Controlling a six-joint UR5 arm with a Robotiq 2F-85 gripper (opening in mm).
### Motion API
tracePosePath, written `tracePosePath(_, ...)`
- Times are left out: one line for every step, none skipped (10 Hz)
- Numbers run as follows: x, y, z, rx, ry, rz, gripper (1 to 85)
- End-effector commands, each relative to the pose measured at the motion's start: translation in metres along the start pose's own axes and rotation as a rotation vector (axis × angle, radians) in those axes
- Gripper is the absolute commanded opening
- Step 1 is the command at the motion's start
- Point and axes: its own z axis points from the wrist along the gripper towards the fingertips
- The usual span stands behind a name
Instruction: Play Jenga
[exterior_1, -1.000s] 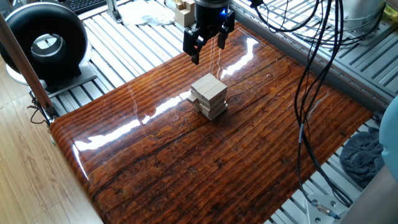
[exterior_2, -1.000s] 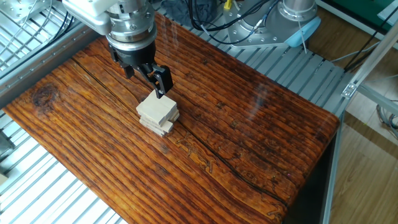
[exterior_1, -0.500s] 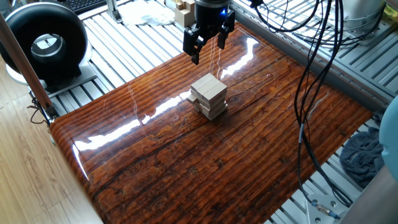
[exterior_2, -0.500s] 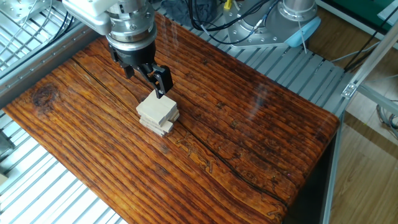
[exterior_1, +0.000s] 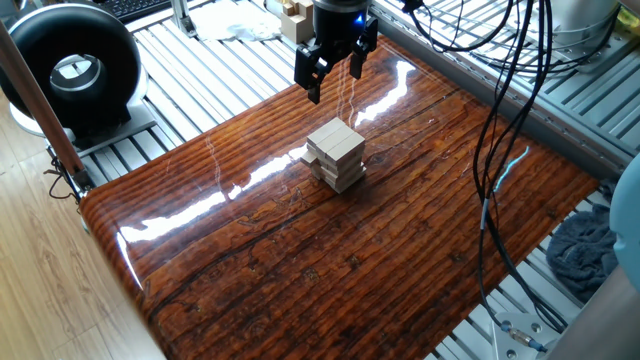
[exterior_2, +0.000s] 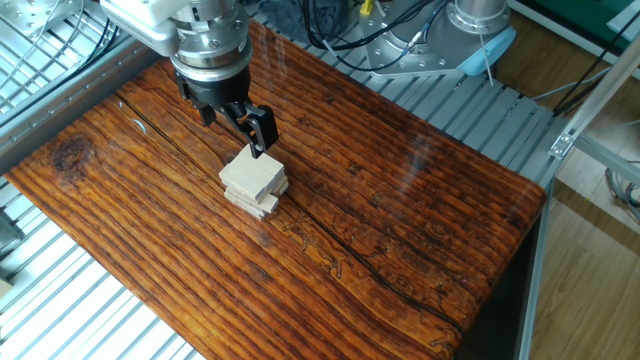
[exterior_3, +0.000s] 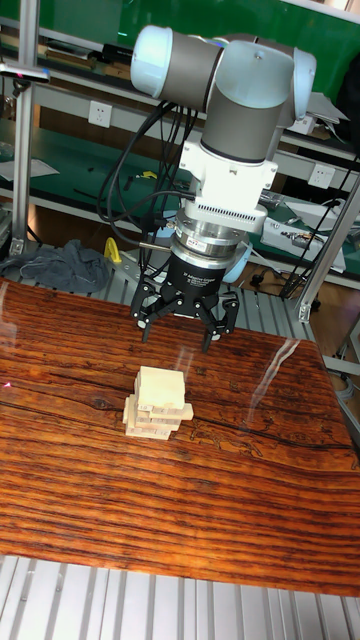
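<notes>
We see one arm (exterior_3: 240, 90), grey with pale-blue joint caps, bending down from above so that its silver and black wrist (exterior_3: 205, 262) points straight down. At the end hangs the black two-finger hand (exterior_3: 178, 337), poised in the air and touching nothing. Its fingers (exterior_3: 214, 322) are spread wide apart, and we see nothing gripped between them. In one fixed view a small blue light (exterior_1: 357, 17) glows on the wrist housing just above the fingers. The hand hangs level, not tilted to either side.
</notes>
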Motion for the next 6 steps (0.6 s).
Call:
tracePosePath(0.0143, 0.0342, -0.0022, -0.113, 0.074, 0.326, 1.3)
tracePosePath(0.0142, 0.0352, -0.0011, -0.107, 0.072, 0.325, 1.3)
tracePosePath(0.014, 0.0359, -0.0008, -0.104, 0.07, 0.323, 1.3)
tracePosePath(0.0141, 0.0355, -0.0009, -0.103, 0.069, 0.32, 1.3)
tracePosePath(0.0138, 0.036, -0.0012, -0.103, 0.069, 0.32, 1.3)
tracePosePath(0.0142, 0.0359, -0.0015, -0.099, 0.072, 0.32, 1.3)
